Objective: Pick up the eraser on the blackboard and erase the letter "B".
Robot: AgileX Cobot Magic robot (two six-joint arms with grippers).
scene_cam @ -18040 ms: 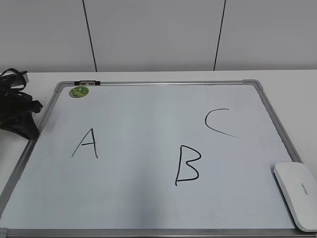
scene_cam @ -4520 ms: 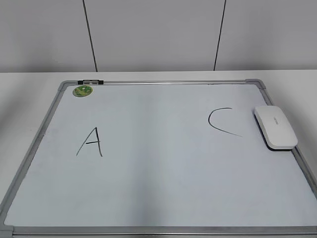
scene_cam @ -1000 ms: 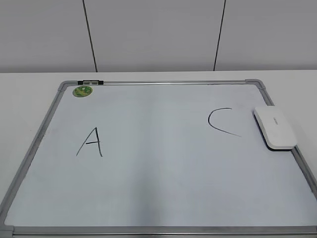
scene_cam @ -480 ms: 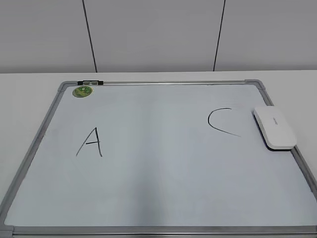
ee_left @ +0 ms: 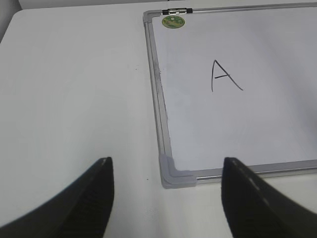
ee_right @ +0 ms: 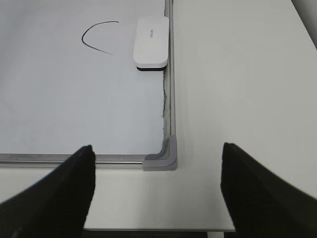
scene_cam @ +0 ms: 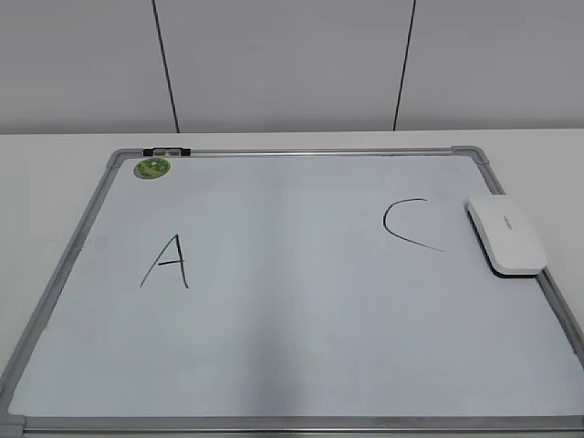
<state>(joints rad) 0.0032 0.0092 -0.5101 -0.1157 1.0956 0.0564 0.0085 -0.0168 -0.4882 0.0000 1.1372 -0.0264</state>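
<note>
The whiteboard [scene_cam: 292, 365] is a white dry-erase board with a silver frame, lying flat on the table. The eraser [scene_cam: 506, 234] lies on it at the right edge, beside the black "C" [scene_cam: 409, 225]; it also shows in the right wrist view [ee_right: 151, 40]. No letter "B" shows on the board. My left gripper [ee_left: 166, 186] is open and empty above the board's near left corner [ee_left: 174, 173]. My right gripper [ee_right: 157, 173] is open and empty above the near right corner [ee_right: 163, 157]. Neither gripper shows in the exterior view.
A black "A" [scene_cam: 167, 262] is on the left half of the board. A small round green magnet [scene_cam: 151, 167] and a black-and-silver clip [scene_cam: 165, 151] sit at the far left corner. Bare white table lies on both sides of the board.
The "B" seen 18 seconds ago is gone, the eraser lies further back beside the "C", and the arm at the left has left the view. Nothing has moved over the last second.
</note>
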